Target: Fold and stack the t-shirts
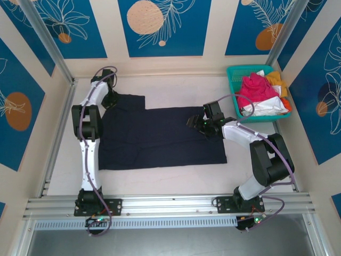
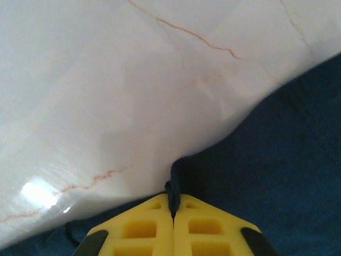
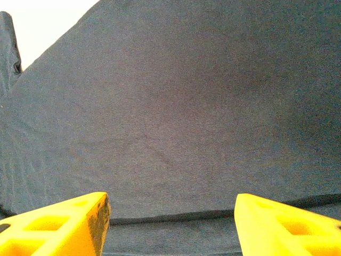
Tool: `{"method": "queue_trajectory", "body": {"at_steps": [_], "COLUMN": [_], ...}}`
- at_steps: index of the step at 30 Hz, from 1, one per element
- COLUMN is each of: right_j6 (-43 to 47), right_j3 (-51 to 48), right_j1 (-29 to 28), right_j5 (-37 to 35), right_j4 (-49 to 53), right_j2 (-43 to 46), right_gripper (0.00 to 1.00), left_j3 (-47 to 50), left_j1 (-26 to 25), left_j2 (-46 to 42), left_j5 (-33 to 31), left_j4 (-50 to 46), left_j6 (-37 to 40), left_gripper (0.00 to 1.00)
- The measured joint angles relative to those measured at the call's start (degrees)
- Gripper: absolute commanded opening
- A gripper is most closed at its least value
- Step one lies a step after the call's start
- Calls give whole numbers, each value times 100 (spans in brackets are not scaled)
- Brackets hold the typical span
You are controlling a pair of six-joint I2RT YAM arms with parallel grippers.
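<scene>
Overhead view: a navy t-shirt lies spread flat across the middle of the pale table, with one part reaching toward the upper left of the frame. The left gripper sits at that upper-left corner of the cloth. The right gripper sits over the right part of the shirt, right of frame centre. In the upper right corner stands a teal basket, apart from the navy shirt. It holds a crumpled pink t-shirt, a white t-shirt below it and an orange-yellow t-shirt at the far side.

Left wrist view: the left gripper appears at the bottom centre with its yellow fingers pressed together. A thin fold of the navy t-shirt is pinched between the tips. The cloth fills the lower right of the frame, and the veined table fills the upper left.

Right wrist view: the right gripper shows at the bottom edge with its yellow fingers set well apart and nothing between them. The navy t-shirt covers nearly the whole frame beyond the tips, with a hem running across near the bottom. A patch of the table shows at the upper left. Whether the tips touch the cloth cannot be told.
</scene>
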State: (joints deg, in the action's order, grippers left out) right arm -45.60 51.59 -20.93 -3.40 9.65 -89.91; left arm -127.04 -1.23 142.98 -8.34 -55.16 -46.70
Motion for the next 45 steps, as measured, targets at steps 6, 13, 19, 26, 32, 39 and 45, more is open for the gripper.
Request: {"method": "queue_trajectory", "body": {"at_steps": [6, 13, 19, 26, 32, 39, 45], "right_j6": [-9, -166, 26, 343, 365, 297, 280], "right_j3": [2, 573, 2107, 3738, 4682, 5125, 5333], "right_j1": [28, 492, 920, 1145, 1220, 1237, 1237], "right_j5": [-7, -402, -1091, -1829, -2070, -2124, -2129], "right_j4": [0, 372, 935, 1628, 2203, 2680, 2850], "right_j2": [-2, -450, -1469, -2743, -3598, -4054, -4192], "right_gripper": [64, 57, 53, 44, 39, 33, 12], "left_j3": [0, 319, 874, 1045, 1207, 1325, 1344], "left_j1": [11, 26, 26, 26, 26, 26, 26], "left_j2": [-7, -232, -699, -942, -942, -942, -944], "left_j5": [76, 289, 448, 542, 586, 667, 688], "left_j4": [0, 83, 269, 402, 511, 527, 551], "left_j6": [15, 35, 35, 37, 39, 59, 74], "left_gripper": [0, 0, 0, 0, 0, 0, 0]}}
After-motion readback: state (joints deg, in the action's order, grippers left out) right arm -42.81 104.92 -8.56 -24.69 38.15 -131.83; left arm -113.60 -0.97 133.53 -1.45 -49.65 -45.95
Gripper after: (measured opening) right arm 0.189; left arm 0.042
